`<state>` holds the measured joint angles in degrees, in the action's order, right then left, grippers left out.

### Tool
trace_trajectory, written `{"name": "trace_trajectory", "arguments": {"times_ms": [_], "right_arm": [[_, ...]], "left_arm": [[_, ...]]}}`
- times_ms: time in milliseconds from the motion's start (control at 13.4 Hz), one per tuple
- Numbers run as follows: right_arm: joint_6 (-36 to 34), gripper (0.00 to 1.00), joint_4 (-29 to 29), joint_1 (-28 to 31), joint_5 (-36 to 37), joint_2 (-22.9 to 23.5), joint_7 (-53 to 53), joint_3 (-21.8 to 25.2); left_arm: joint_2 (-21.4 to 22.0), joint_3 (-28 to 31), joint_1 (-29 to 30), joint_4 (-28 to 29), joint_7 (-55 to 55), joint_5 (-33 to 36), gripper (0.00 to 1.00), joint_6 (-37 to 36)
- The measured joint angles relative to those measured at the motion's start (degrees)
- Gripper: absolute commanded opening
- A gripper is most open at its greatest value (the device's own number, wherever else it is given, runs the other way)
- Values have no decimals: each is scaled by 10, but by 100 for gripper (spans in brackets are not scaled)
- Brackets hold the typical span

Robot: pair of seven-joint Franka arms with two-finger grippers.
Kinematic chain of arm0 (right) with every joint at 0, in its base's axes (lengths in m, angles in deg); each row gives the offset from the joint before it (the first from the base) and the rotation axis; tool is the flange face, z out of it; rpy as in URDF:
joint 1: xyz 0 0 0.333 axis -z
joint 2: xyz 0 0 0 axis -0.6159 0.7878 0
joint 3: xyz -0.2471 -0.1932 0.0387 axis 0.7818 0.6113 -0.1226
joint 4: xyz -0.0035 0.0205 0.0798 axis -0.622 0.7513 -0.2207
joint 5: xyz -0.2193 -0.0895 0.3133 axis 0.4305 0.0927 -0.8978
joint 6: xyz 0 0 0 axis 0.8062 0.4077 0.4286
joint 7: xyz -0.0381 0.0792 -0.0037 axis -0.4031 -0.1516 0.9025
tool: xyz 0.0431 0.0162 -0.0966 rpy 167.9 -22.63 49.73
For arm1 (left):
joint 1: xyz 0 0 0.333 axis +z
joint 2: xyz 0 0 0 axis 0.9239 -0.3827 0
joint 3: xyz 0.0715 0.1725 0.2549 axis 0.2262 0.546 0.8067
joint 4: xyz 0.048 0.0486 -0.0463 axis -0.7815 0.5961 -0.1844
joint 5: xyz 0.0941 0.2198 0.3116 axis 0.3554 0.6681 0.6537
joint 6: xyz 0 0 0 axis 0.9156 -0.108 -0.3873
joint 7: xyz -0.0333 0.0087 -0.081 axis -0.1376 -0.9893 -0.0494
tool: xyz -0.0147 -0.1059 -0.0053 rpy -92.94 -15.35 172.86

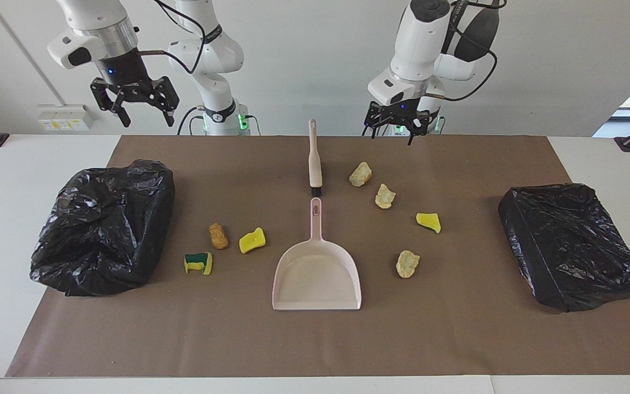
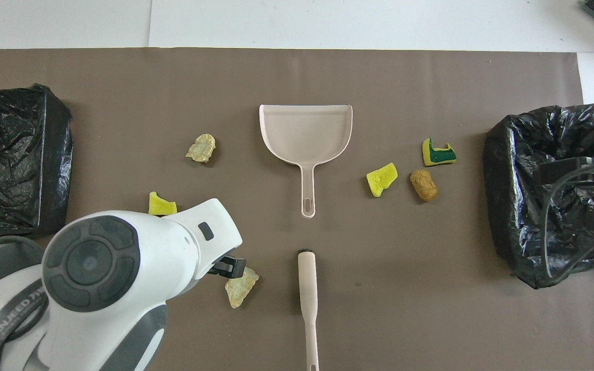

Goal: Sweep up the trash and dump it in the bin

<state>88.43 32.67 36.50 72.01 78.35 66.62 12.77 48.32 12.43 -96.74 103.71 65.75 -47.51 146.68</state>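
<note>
Two black two-finger grippers are hanging open and empty at the robots' end: the right gripper (image 1: 141,106) toward the crumpled black bag-lined bin (image 1: 104,224), the left gripper (image 1: 397,123) over the brown mat (image 1: 457,339). Between them are lying the beige plastic brush (image 1: 314,161) and smooth beige dustpan (image 1: 318,273), probably staged for pickup. Seven crumbly foam and yellow sponge scraps (image 1: 252,239) are sitting scattered beside the dustpan, unswept.

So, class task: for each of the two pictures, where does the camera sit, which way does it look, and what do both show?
Facing view: high across the table, looking at both arms; left gripper and right gripper hang raised.
Overhead view: above the robots' end, looking steeply down; the left arm fills the lower corner.
Shared: dustpan, brush, scattered trash, half a turn apart.
</note>
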Motion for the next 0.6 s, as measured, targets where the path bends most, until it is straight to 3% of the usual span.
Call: {"name": "trace_trajectory", "arguments": {"times_ms": [299,599], "right_arm": [[67,100,8,-23,0,56,-33,0],[123,100,6,-78,2,128,-132,0]], "left_arm": [[17,1,-80,89,-79,-8,100,75],[4,0,-179,155,-199,-9,100,164]]}}
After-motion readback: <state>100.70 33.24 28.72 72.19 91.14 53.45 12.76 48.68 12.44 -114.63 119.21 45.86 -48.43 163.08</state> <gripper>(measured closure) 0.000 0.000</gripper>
